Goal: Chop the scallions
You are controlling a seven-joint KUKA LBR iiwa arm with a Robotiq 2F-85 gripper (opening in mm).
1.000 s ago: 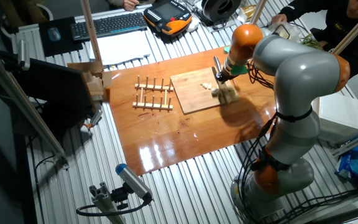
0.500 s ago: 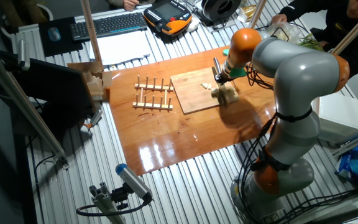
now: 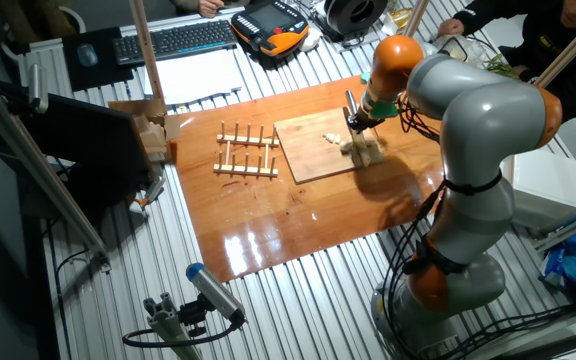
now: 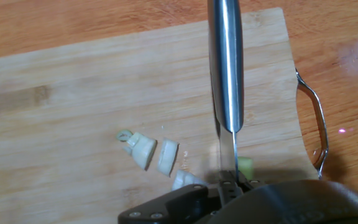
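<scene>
- Slatted metal forms the table (image 3: pixel 298 290), on which a glossy wooden panel (image 3: pixel 298 215) carries the board (image 3: pixel 308 150); a small wooden rack (image 3: pixel 246 152) is seen just left of the board, and a keyboard (image 3: pixel 180 38) lies at the far edge.
- Scallions (image 4: pixel 157 152) are shown as short pale pieces lying on the board (image 4: pixel 73 93) near its right end, close beside the knife (image 4: pixel 225 68).
- A metal handle (image 4: pixel 312 121) is visible beyond the board's right edge.
- End effector (image 3: pixel 358 118): held over the board's right end with the knife carried upright; the fingers are seen in the hand view, clamped on the knife.
- Handling, as judged: the pieces are light, soft and round, so rolling or sliding under the blade is likely; a straight downward press through the middle of a piece is favoured over a sideways draw.
</scene>
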